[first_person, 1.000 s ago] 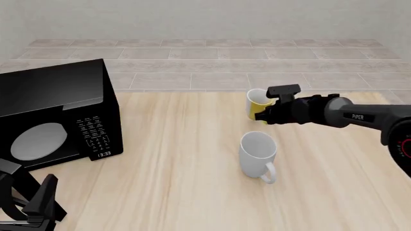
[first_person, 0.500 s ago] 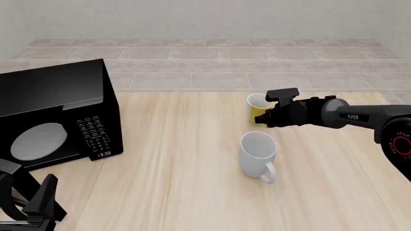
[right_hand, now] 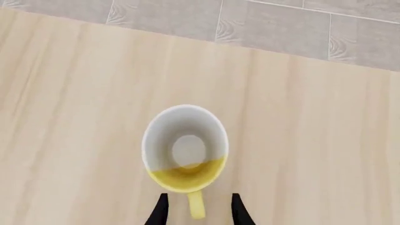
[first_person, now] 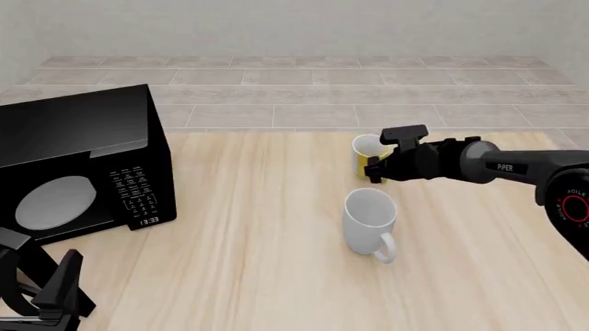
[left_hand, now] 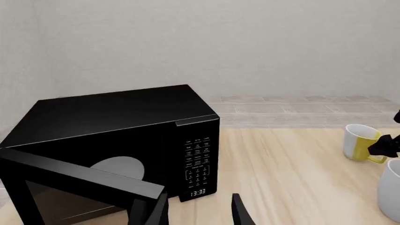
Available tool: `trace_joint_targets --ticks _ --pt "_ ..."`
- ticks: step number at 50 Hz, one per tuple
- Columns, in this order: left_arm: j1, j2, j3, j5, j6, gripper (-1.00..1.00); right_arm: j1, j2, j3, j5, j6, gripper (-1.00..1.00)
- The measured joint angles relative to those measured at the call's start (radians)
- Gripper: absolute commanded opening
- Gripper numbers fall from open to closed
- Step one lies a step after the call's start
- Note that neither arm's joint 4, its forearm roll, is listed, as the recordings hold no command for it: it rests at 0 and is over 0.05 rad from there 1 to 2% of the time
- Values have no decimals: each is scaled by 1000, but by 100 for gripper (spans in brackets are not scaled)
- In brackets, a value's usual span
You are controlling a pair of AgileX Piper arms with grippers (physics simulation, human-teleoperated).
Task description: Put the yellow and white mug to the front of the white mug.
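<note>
Yellow and white mug (first_person: 366,156): stands upright on the wooden table (first_person: 258,227), on the far side of the white mug, close to it but apart; its handle turns toward the right gripper, and the right wrist view looks straight down into its white inside, with a yellow band of outer wall showing at the handle side
White mug (first_person: 370,219): upright, the landmark here, handle pointing toward the near edge of the table; in the left wrist view only its edge shows, beside the yellow and white mug
Right gripper (first_person: 379,165): reaches in from the white mug's right and sits at the yellow and white mug's handle; in the right wrist view its two dark fingertips (right_hand: 160,212) stand spread on either side of the handle with gaps showing, so the jaws are parted and grip nothing
Left gripper (first_person: 51,293): low at the near left corner, far to the white mug's left, nothing between its parted fingers
Microwave (first_person: 78,169): black, well to the white mug's left, door swung open toward the left gripper, clock reading 13:33
</note>
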Motion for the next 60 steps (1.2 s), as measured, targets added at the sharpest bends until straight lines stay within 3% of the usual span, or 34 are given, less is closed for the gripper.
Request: trace_joint_targets --ticks 18,60 --pt "0 0 0 0 0 100 3 -25 11 0 5 100" --pt "0 0 0 0 0 100 38 -233 23 73 -14 100"
